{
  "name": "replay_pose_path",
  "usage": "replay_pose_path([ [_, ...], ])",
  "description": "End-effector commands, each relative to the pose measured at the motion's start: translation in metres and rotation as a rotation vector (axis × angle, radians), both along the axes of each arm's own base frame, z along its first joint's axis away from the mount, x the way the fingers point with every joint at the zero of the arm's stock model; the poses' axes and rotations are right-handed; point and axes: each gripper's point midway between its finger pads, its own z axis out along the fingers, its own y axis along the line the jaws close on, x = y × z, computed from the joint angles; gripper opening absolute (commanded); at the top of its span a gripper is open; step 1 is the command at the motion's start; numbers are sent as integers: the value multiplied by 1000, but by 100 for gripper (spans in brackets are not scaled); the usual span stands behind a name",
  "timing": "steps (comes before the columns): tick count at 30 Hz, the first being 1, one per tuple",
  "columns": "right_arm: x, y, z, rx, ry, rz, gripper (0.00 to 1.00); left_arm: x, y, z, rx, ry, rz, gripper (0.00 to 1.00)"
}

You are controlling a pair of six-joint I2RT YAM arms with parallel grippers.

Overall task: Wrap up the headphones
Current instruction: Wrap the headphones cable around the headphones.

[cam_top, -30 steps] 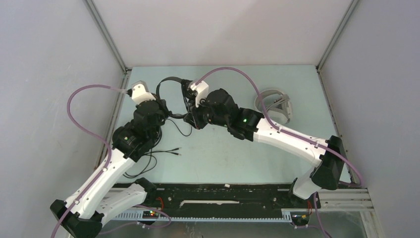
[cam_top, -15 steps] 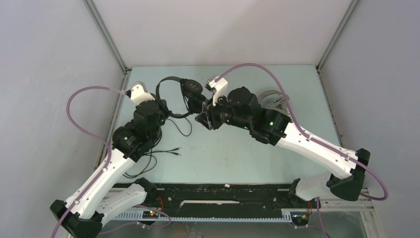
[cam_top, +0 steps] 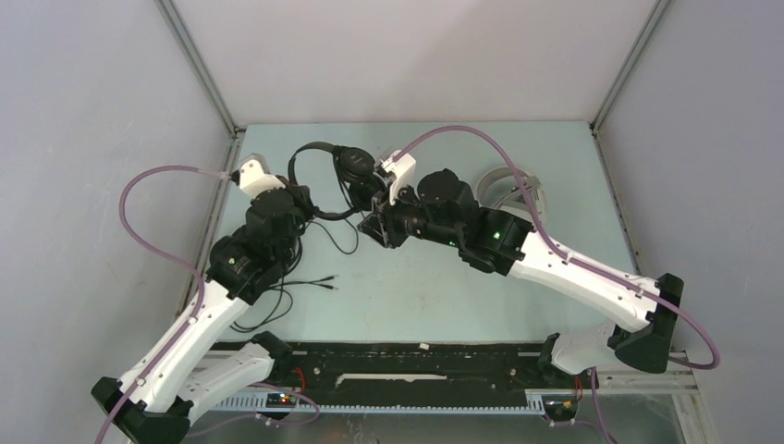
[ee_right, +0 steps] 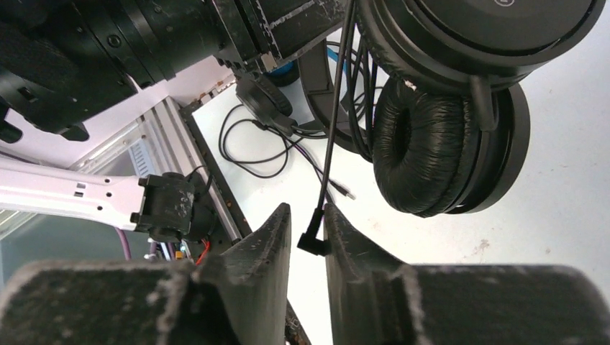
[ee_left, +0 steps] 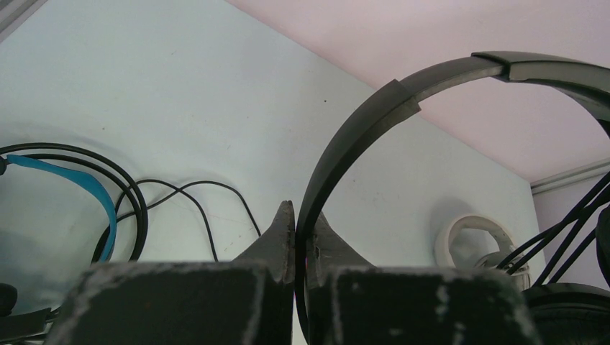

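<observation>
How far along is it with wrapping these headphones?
Nothing looks clearly finished. The white headset lies apart at the back; whether its cable is wound, I cannot tell. In hand: the left gripper clamps the black headset's headband while the right gripper's fingers stand apart around its cable plug, several strands running past the ear cushions. Left: the blue-lined headset, cable lying loose beside it on the table.

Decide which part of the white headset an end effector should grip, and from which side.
Grip the white headset by its headband arc, coming from above with the end effector straddling the band. The band is thin enough to fit between the jaws; the ear cups look too bulky. The right arm partly hides it from overhead, so its tilt is unclear.
</observation>
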Motion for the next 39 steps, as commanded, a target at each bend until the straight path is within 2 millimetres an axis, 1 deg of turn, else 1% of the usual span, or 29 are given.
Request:
replay_pose_path([
  [1,-1,-1,15,43,-26,-20,30,0,4,33,-104,-98,31,0],
  [4,-1,-6,22,53,-44,-35,37,1,1,34,-105,-95,20,0],
  [7,-2,-5,30,77,-69,-20,37,2,-2,33,-109,-93,8,0],
  [12,-1,-3,44,119,-109,-22,30,2,-2,31,-108,-88,8,0],
  [14,1,0,48,129,-147,-15,24,2,-3,31,-108,-87,3,0],
  [16,5,5,51,151,-203,-8,21,1,-4,32,-110,-87,-3,0],
  [17,7,7,51,159,-226,-9,22,1,-4,33,-114,-90,-6,0],
  [20,15,8,55,167,-263,-36,30,2,-6,35,-115,-93,-12,0],
  [21,17,7,59,179,-273,-46,31,2,-6,35,-113,-91,-12,0],
  [22,17,6,66,199,-284,-51,31,2,-6,36,-111,-92,-11,0],
  [24,17,5,70,210,-291,-56,30,2,-6,37,-111,-93,-14,0],
  [30,19,11,78,250,-309,-57,28,2,-8,36,-115,-92,-24,0],
  [33,24,16,76,260,-307,-77,29,1,-7,36,-114,-94,-23,0],
  [39,36,28,72,241,-308,-122,28,-1,-5,42,-113,-108,-21,0],
])
